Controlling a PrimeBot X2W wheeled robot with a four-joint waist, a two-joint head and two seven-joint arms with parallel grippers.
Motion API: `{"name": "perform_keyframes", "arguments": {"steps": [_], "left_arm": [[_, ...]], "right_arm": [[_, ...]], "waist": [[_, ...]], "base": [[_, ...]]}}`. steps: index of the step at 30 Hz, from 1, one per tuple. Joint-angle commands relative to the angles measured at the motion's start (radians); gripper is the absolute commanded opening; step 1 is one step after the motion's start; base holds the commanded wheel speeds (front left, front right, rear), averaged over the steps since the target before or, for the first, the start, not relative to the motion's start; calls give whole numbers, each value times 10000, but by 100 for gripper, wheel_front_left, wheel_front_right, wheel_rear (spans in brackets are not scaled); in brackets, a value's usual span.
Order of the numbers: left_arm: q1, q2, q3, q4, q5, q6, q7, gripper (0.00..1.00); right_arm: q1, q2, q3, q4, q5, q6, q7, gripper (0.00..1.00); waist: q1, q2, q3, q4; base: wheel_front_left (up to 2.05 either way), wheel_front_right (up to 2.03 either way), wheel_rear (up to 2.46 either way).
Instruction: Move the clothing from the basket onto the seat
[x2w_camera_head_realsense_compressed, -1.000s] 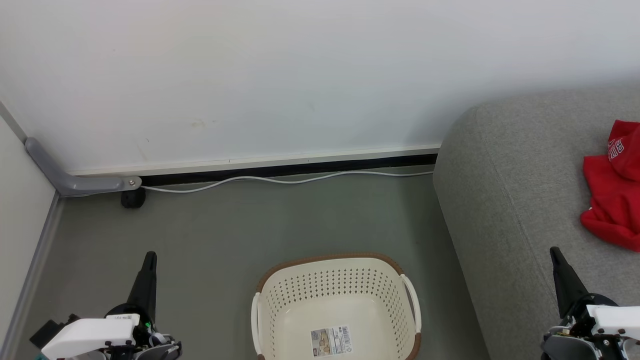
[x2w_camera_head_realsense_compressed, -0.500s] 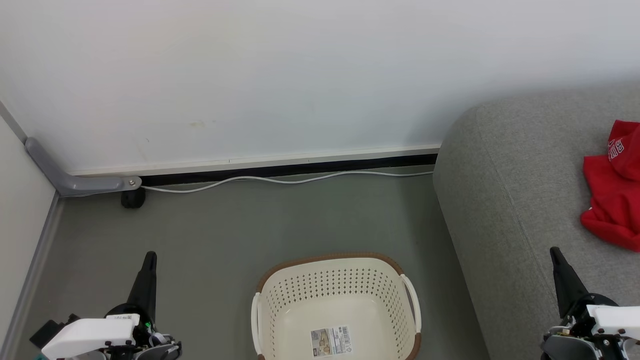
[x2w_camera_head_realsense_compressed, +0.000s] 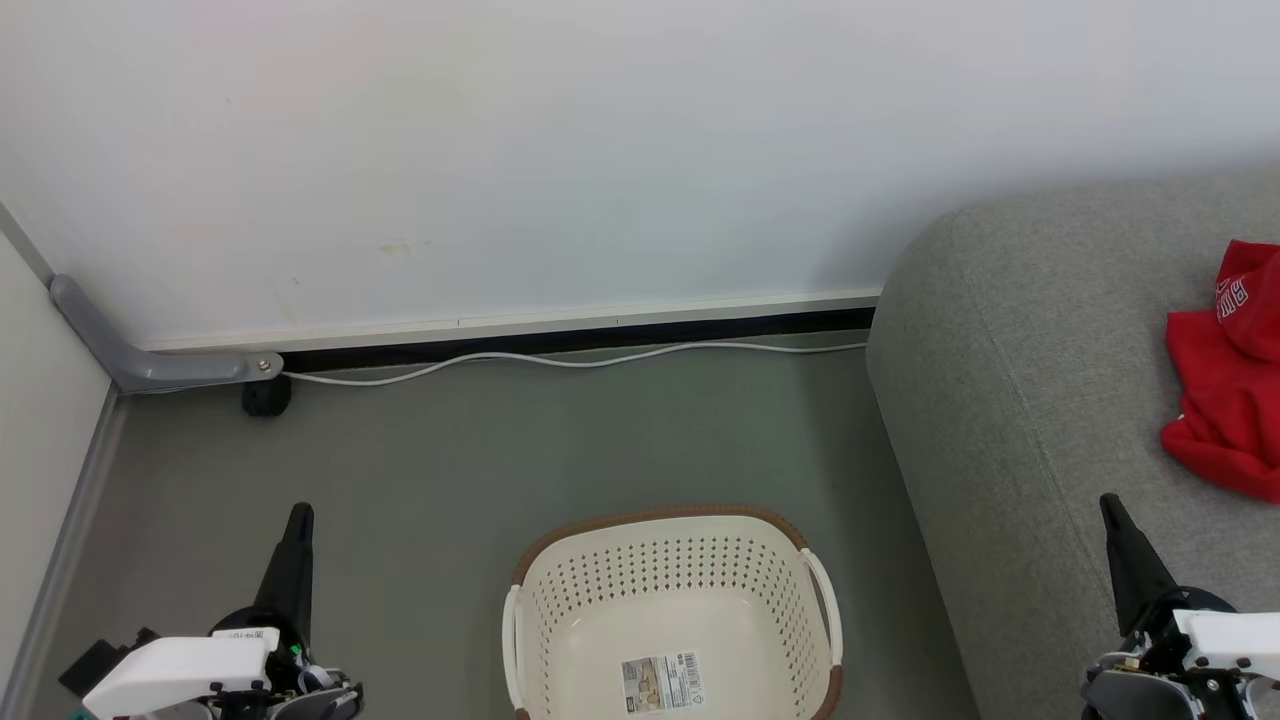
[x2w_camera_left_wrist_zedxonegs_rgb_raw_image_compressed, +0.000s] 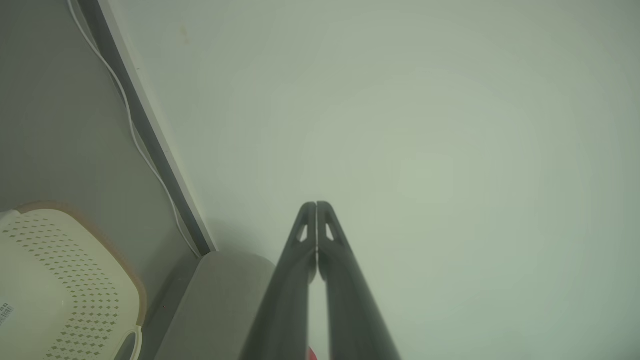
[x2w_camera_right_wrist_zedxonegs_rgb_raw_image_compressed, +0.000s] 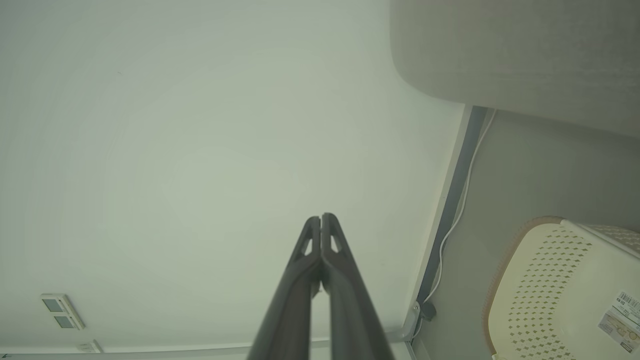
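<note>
left gripper (x2w_camera_left_wrist_zedxonegs_rgb_raw_image_compressed: 316, 206) and right gripper (x2w_camera_right_wrist_zedxonegs_rgb_raw_image_compressed: 320, 218) closed tight; clothing (x2w_camera_head_realsense_compressed: 1225, 400) on seat (x2w_camera_head_realsense_compressed: 1000, 380) partly cut off.

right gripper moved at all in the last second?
No. The right gripper tip sits at the same spot against the grey sofa, same offset from the basket rim.

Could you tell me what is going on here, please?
Nothing is being handled. The basket on the floor holds just its label where visible, and the red clothing lies on the seat. The left gripper and right gripper are shut and empty, low on either side of the basket.
</note>
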Motion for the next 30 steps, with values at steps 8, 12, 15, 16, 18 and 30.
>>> {"name": "perform_keyframes", "arguments": {"steps": [8, 12, 15, 16, 18, 30], "left_arm": [[-566, 133, 332, -284, -45, -79, 75, 0], [-566, 133, 332, -284, -45, -79, 75, 0], [-566, 133, 331, -284, -45, -79, 75, 0], [-566, 133, 331, -285, -46, -79, 75, 0], [-566, 133, 331, -285, -46, -79, 75, 0], [-566, 133, 331, -285, -46, -79, 74, 0]], "right_arm": [[-368, -103, 159, -310, 118, 16, 87, 0], [-368, -103, 160, -310, 118, 16, 87, 0], [-368, -103, 160, -310, 119, 16, 87, 0], [-368, -103, 160, -310, 119, 16, 87, 0], [-368, -103, 161, -310, 119, 16, 87, 0], [-368, -103, 163, -310, 121, 16, 85, 0]], "waist": [[1, 0, 0, 0], [1, 0, 0, 0], [1, 0, 0, 0], [1, 0, 0, 0], [1, 0, 0, 0], [1, 0, 0, 0]], "base": [[0, 0, 0], [0, 0, 0], [0, 0, 0], [0, 0, 0], [0, 0, 0], [0, 0, 0]]}}
